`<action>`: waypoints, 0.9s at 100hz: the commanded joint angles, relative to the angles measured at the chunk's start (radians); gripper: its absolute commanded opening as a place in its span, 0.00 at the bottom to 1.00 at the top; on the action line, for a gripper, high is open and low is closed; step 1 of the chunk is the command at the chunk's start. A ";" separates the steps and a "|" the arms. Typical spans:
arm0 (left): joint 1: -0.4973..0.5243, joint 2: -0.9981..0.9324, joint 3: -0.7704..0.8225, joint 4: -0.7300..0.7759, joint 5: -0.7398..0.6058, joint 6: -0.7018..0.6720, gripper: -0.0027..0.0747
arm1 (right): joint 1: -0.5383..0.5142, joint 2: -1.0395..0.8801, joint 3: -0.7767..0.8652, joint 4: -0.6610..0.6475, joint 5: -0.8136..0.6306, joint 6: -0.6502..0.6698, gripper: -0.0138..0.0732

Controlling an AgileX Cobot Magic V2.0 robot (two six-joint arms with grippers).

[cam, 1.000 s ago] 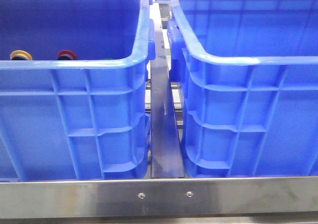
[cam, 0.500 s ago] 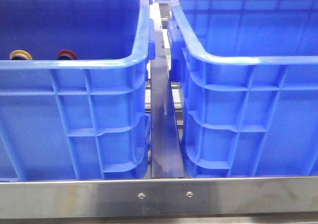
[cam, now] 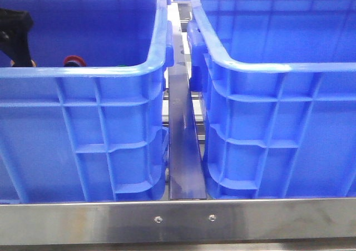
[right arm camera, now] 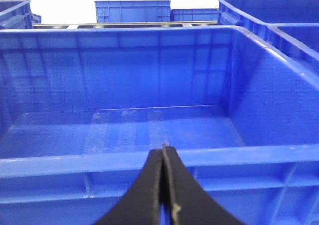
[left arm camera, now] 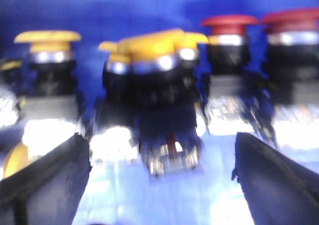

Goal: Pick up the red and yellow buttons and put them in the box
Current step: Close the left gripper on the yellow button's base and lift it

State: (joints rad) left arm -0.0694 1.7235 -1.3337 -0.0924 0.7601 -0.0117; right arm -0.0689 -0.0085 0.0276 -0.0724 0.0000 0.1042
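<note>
An industrial sorting station: blue plastic crates point(cam: 267, 95) on a steel-framed rack point(cam: 178, 220).

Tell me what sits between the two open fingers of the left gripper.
In the left wrist view, a yellow button on its dark base stands between the left gripper's spread fingers, untouched by either. More yellow and red buttons stand behind.

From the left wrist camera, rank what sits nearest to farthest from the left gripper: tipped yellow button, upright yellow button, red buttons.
1. Tipped yellow button, centred just ahead of the open left gripper.
2. Upright yellow button and nearer red button, off to opposite sides: too close to call.
3. Outer red button, at the picture's edge.
</note>
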 commanded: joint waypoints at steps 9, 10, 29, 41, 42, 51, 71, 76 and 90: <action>-0.005 0.025 -0.070 -0.007 -0.038 -0.009 0.74 | -0.006 -0.027 -0.019 -0.003 -0.077 -0.005 0.08; -0.005 0.025 -0.070 -0.007 -0.038 -0.009 0.74 | -0.006 -0.027 -0.019 -0.003 -0.077 -0.005 0.08; -0.005 0.070 -0.096 -0.007 -0.040 -0.009 0.64 | -0.006 -0.027 -0.019 -0.003 -0.077 -0.005 0.08; -0.005 0.071 -0.098 -0.007 -0.051 -0.009 0.54 | -0.006 -0.027 -0.019 -0.003 -0.077 -0.005 0.08; -0.005 0.071 -0.098 -0.007 -0.051 -0.009 0.53 | -0.006 -0.027 -0.019 -0.003 -0.077 -0.005 0.08; -0.005 0.068 -0.098 -0.004 -0.056 -0.009 0.39 | -0.006 -0.027 -0.019 -0.003 -0.077 -0.005 0.08; -0.005 0.057 -0.098 -0.004 -0.060 -0.007 0.15 | -0.006 -0.027 -0.019 -0.003 -0.077 -0.005 0.08; -0.005 0.040 -0.098 -0.006 -0.060 0.001 0.13 | -0.006 -0.027 -0.019 -0.003 -0.077 -0.005 0.08; -0.007 -0.037 -0.098 -0.041 -0.054 0.041 0.13 | -0.006 -0.027 -0.019 -0.003 -0.077 -0.005 0.08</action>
State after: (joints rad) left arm -0.0694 1.7950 -1.4012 -0.0903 0.7551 -0.0070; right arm -0.0689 -0.0085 0.0276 -0.0724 0.0000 0.1042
